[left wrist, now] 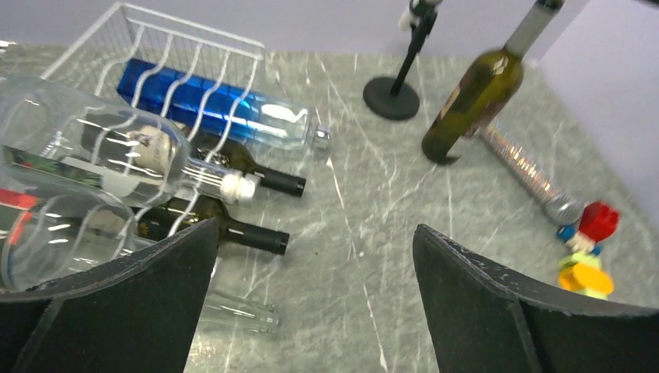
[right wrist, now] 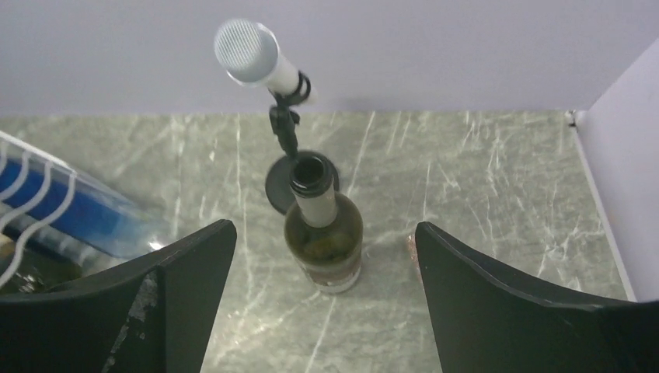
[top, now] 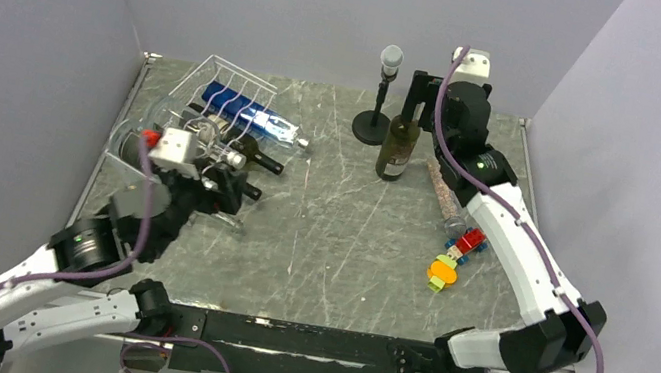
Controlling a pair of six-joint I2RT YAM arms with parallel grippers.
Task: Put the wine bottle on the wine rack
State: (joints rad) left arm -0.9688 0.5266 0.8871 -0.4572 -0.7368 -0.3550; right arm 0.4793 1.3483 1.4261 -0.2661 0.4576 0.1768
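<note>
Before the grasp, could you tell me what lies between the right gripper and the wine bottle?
Nothing: in the right wrist view the bottle stands upright in the gap of the open right gripper, unobstructed.

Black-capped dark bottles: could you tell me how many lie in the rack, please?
2. The farther bottle lies beneath the clear bottle, the nearer bottle alongside it, necks poking out of the wine rack. Others may be hidden.
</note>
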